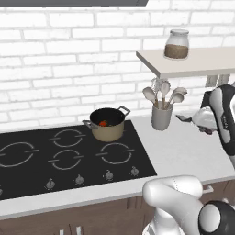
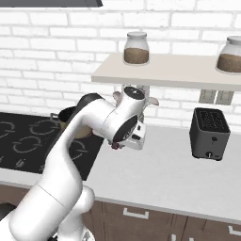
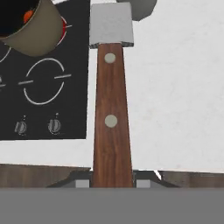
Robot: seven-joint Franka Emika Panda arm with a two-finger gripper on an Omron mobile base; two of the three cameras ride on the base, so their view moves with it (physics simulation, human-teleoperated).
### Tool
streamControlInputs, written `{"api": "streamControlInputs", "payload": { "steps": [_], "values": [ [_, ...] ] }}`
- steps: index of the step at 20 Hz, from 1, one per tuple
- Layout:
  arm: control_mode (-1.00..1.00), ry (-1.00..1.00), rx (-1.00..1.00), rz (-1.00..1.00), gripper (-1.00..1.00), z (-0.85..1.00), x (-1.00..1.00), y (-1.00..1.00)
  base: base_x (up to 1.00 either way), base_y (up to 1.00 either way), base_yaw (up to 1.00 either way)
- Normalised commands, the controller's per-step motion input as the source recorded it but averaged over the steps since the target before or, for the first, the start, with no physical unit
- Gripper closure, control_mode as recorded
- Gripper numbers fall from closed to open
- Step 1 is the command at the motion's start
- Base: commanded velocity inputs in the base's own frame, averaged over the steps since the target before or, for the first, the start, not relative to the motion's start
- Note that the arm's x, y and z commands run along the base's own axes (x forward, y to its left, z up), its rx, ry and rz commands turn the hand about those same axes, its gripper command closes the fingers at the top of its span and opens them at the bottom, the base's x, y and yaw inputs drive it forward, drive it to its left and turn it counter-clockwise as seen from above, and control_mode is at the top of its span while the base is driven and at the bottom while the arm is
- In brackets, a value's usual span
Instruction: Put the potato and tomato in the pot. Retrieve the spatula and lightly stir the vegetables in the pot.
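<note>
The spatula [image 3: 111,100] sits in the gripper [image 3: 112,183], its brown wooden handle with two pale rivets running up the hand view to a flat grey blade. The jaws are closed tight on the handle's near end, one dark tip on each side. The spatula is held in the air above the white counter [image 3: 175,109], just beside the edge of the black cooktop [image 3: 43,113].

The pot [image 1: 108,125] stands on the cooktop's rear right burner, tan-sided with a dark inside and two grey loop handles. The tomato [image 1: 103,123] lies inside it as a small red-orange spot; whether a potato lies with it cannot be told.

Just right of the cooktop, on the counter, stands a grey utensil cup [image 1: 161,117] holding several spoons and a whisk. Above it a shelf [image 1: 193,64] carries a glass jar [image 1: 177,44] of brown contents. In the right base view a dark toaster [image 2: 209,133] stands further along the counter, by the brick wall.
</note>
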Motion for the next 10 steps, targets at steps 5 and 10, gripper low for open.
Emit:
{"api": "streamControlInputs", "payload": {
  "steps": [5, 10],
  "values": [
    [-1.00, 0.16, 0.21, -0.06, 1.00, 0.60, -0.46, 1.00, 0.00, 0.00, 0.00],
    [-1.00, 0.13, 0.21, -0.09, 1.00, 0.50, -0.36, 1.00, 0.00, 0.00, 0.00]
  ]
}}
